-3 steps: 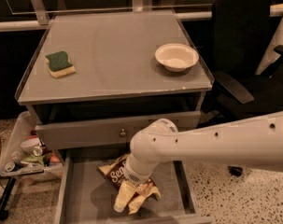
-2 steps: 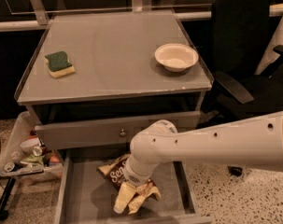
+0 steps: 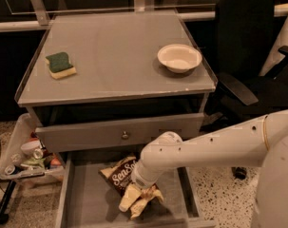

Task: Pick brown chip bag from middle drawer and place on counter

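My gripper (image 3: 139,196) is down in the middle drawer (image 3: 86,203), lower centre of the frame, right at the brown chip bag (image 3: 119,174). Higher up, the counter (image 3: 115,80) carries a sponge (image 3: 61,64) at left and a white bowl (image 3: 179,57) at right.

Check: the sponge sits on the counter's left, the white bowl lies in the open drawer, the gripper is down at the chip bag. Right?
No. The camera view shows the white bowl on the counter, right side, not in the middle drawer. The sponge, and the gripper at the brown chip bag, are as stated.
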`<act>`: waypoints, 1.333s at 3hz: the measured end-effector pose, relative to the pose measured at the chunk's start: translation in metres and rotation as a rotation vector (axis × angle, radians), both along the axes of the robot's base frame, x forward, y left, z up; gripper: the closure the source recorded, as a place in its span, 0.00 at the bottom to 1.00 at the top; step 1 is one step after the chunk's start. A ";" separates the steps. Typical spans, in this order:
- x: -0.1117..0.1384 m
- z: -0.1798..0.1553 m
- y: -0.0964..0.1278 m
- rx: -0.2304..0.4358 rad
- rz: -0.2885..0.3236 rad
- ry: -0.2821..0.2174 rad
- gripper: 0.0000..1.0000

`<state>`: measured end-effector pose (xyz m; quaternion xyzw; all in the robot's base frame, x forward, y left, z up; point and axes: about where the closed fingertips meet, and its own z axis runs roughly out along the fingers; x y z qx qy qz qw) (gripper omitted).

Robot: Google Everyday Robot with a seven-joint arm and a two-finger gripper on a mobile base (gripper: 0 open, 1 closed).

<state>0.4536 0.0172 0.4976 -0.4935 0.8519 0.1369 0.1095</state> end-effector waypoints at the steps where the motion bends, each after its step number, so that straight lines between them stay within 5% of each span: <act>1: 0.021 -0.033 -0.018 -0.016 -0.072 -0.007 0.00; 4: 0.039 -0.114 -0.035 -0.030 -0.176 0.063 0.00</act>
